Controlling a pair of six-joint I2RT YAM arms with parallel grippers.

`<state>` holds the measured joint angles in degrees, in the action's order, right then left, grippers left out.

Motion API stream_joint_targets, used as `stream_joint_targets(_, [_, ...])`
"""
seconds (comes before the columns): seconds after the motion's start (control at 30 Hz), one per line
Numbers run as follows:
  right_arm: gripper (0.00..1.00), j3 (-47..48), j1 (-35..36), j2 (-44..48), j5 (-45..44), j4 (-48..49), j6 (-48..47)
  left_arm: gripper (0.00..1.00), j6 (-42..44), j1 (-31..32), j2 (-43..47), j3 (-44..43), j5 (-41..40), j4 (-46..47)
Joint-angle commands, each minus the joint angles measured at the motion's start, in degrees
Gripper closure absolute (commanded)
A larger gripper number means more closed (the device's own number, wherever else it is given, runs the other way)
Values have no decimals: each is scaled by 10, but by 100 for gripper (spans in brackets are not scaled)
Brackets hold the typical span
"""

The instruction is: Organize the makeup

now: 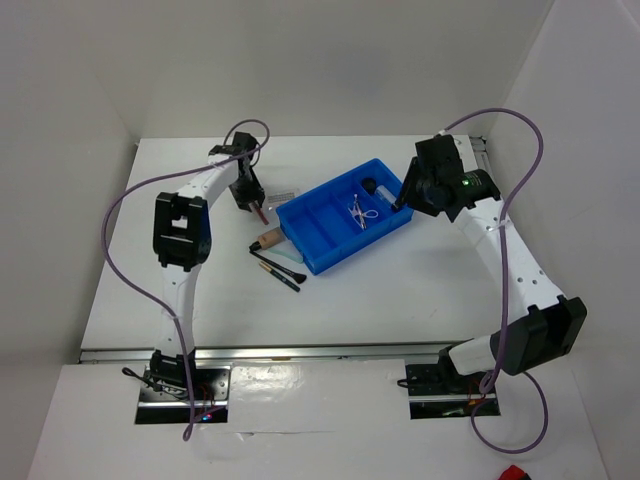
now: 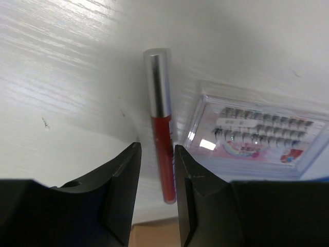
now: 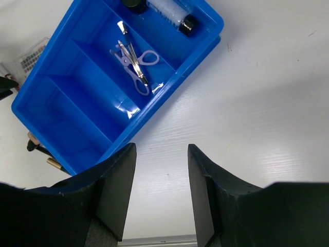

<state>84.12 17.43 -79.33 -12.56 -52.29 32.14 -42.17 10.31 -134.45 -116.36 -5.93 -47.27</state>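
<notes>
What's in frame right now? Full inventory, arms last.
blue tray: one, blue, divided, mid-table
black round jar: one, black, tray's end compartment nearest the right arm
clear bottle: one, clear with black cap, same compartment
lilac-handled metal tool: one or two overlapping, next compartment along
red lip gloss: one, red with silver cap, on the table left of the tray
lash case: one, clear, beside the gloss
beige tube: one, beige, by the tray's left end
slim dark sticks: two, brush or pencil, near side of the tube
table: one, white
left gripper: open, over the gloss
right gripper: open, over the table beside the tray
</notes>
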Motion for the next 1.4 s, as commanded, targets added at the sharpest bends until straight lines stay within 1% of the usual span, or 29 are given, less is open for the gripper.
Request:
stream_joint_targets(0.0, [48, 23, 2, -5, -12, -1, 7, 55, 1, -1, -19, -10, -15, 6])
stream_joint_targets(0.13, [48, 28, 2, -10, -12, -1, 7, 61, 1, -1, -29, -15, -15, -1])
stream_joint_targets(0.17, [48, 28, 2, -10, -12, -1, 7, 68, 1, -1, -29, -15, -15, -1])
stream_joint_targets(0.23, [48, 28, 2, -10, -12, -1, 7, 75, 1, -1, -23, -15, -15, -1])
stream_joint_targets(0.27, [48, 28, 2, -10, -12, -1, 7, 82, 1, -1, -18, -15, -15, -1])
stream_joint_targets(0.33, [48, 28, 2, -10, -12, -1, 7, 91, 1, -1, -12, -30, -21, -16])
stream_joint_targets(0.4, [48, 33, 2, -10, -12, -1, 7, 98, 1, -1, 1, -49, -28, -37])
stream_joint_targets(0.43, [48, 39, 2, -10, -12, -7, 7, 100, 1, -1, 24, -66, -28, -48])
stream_joint_targets(0.5, [48, 39, 2, -10, -12, -7, 7, 100, 1, -1, 62, -66, -37, -54])
stream_joint_targets(0.6, [48, 32, 2, -4, -12, -2, 7, 100, 1, -1, 155, -27, -26, -13])
stream_joint_targets(0.67, [48, 26, 2, -4, -12, 3, 7, 100, -13, -1, 192, 2, 3, 4])
stream_joint_targets(0.73, [48, 20, 8, 1, -7, 3, 7, 100, -29, 12, 225, 17, 35, 17])
stream_joint_targets(0.83, [48, 15, 8, 7, -1, 9, 13, 100, -60, 46, 230, 23, 65, 17])
stream_joint_targets(0.87, [48, 15, 8, 8, -1, 9, 13, 100, -68, 66, 230, 45, 73, 17])
stream_joint_targets(0.93, [48, 15, 8, 14, -1, 9, 13, 100, -86, 86, 236, 71, 79, 25])
stream_joint_targets(0.97, [48, 15, 8, 14, -1, 9, 13, 100, -105, 103, 242, 99, 87, 37])
stream_joint_targets(1.1, [48, 4, 8, 28, -6, 3, 13, 100, -142, 141, 248, 159, 87, 66])
stream_joint_targets(1.2, [48, -3, 8, 33, -6, -3, 13, 100, -155, 164, 253, 185, 80, 73])
stream_joint_targets(1.37, [48, -14, 8, 38, -6, -3, 18, 100, -165, 185, 247, 199, 80, 79])
